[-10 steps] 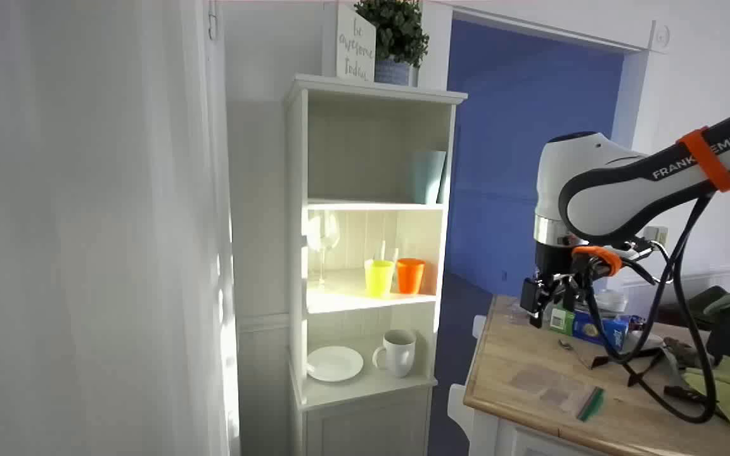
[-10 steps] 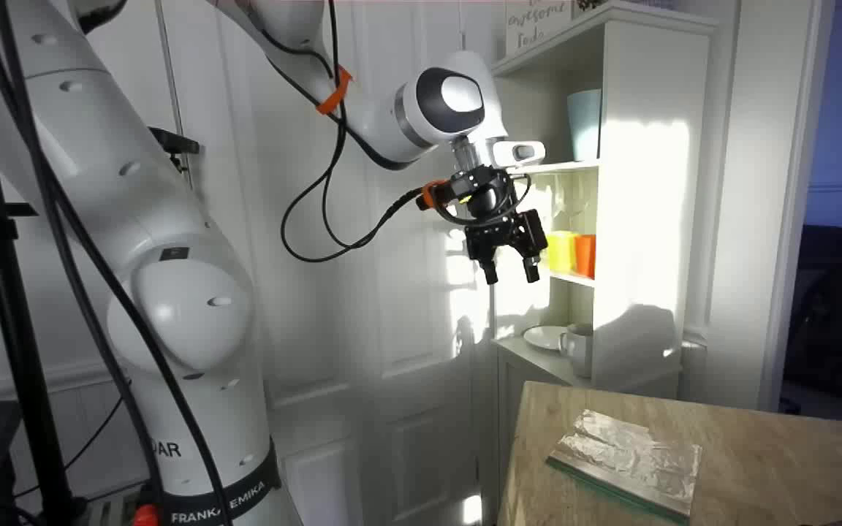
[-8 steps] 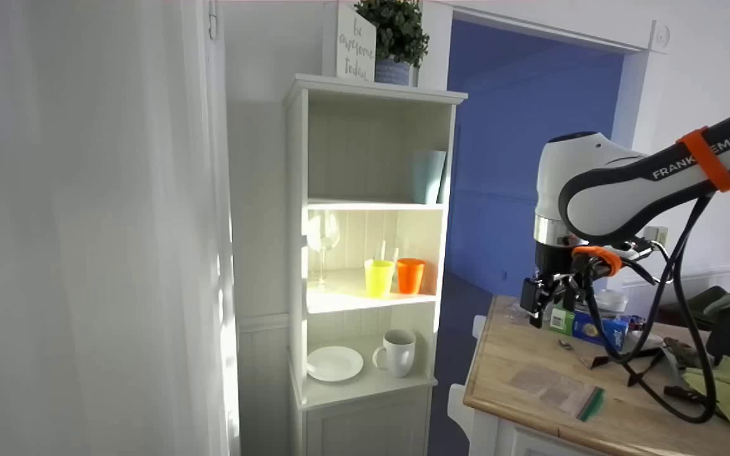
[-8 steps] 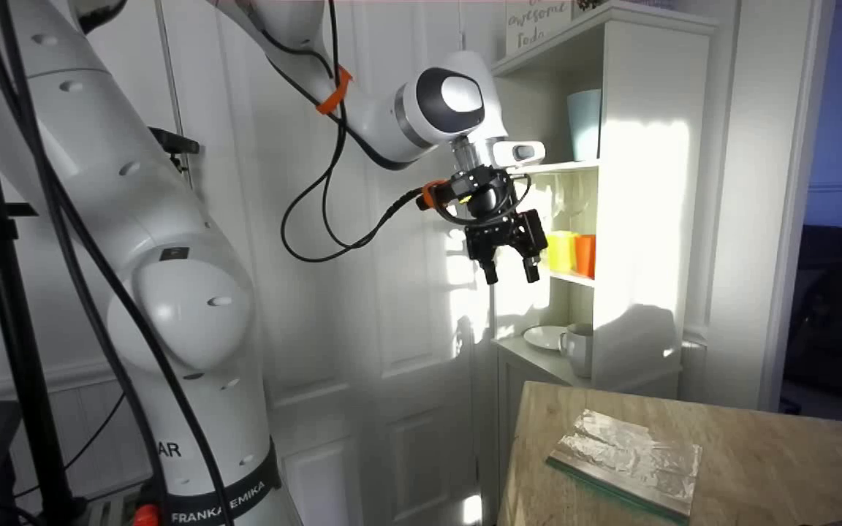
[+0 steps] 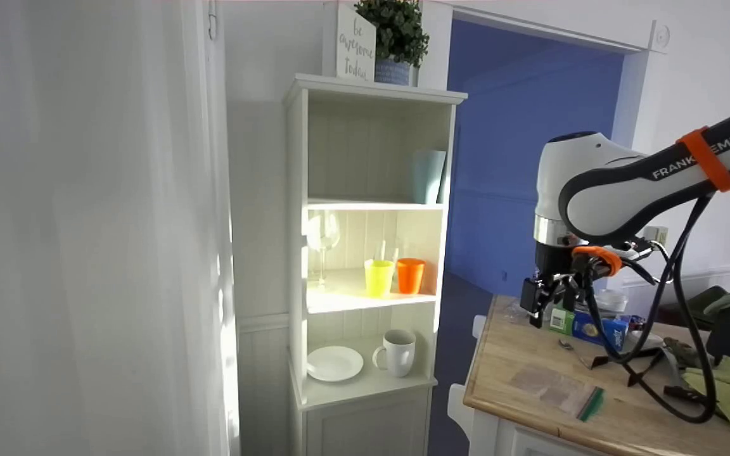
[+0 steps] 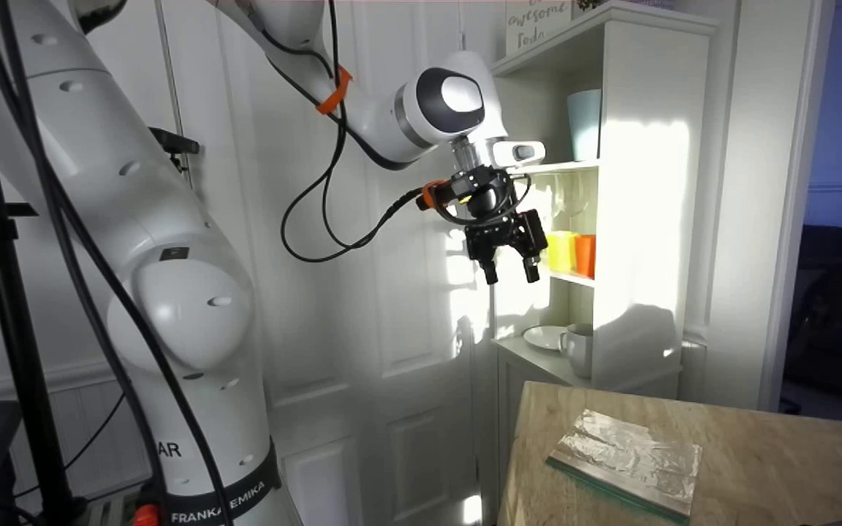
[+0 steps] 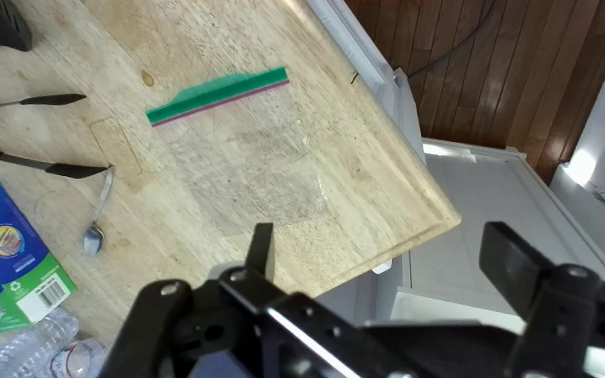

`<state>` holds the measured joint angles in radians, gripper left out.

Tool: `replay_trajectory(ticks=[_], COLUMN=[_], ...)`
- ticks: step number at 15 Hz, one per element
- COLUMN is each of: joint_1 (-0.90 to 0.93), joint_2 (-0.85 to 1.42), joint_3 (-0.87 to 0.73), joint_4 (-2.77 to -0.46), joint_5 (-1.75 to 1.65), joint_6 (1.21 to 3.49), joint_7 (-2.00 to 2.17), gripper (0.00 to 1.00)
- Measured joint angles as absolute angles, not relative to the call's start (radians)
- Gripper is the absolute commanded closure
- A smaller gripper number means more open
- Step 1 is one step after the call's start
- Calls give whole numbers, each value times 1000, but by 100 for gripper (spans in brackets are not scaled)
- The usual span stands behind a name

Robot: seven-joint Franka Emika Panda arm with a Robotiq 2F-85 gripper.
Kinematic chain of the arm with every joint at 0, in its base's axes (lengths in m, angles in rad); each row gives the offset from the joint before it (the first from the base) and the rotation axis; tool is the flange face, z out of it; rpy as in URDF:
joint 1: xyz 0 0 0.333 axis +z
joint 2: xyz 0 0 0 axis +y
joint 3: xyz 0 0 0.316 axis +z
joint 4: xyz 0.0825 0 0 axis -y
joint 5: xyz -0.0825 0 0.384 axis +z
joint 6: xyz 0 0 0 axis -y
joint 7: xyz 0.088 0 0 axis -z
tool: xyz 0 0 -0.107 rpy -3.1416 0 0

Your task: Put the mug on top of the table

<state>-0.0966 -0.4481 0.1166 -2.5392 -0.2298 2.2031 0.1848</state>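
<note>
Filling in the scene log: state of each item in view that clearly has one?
Gripper: open, holding nothing
Mug: upright on the lowest open shelf, contents not visible
Plate: flat, beside the mug
Yellow cup: upright, middle shelf
Orange cup: upright, middle shelf
Wine glass: upright, middle shelf
Blue cup: upright, top shelf
Zip bag: flat on the table, seal unclear
Spoon: lying on the table

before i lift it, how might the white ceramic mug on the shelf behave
The white ceramic mug is probably rigid and breakable, judging by its ceramic look. Smooth-looking, it may be slippery. The handle, jutting from one side, might make it twist.
</note>
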Motion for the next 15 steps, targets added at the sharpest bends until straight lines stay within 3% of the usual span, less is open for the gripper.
replay_trajectory(ticks=[6, 15], joint_1=[-74, 42], joint_2=[-416, -28], joint_3=[115, 141], joint_4=[-2524, -2279], joint_5=[-230, -365], joint_6=[2195, 2137], joint_7=[122, -46], gripper=[0, 0])
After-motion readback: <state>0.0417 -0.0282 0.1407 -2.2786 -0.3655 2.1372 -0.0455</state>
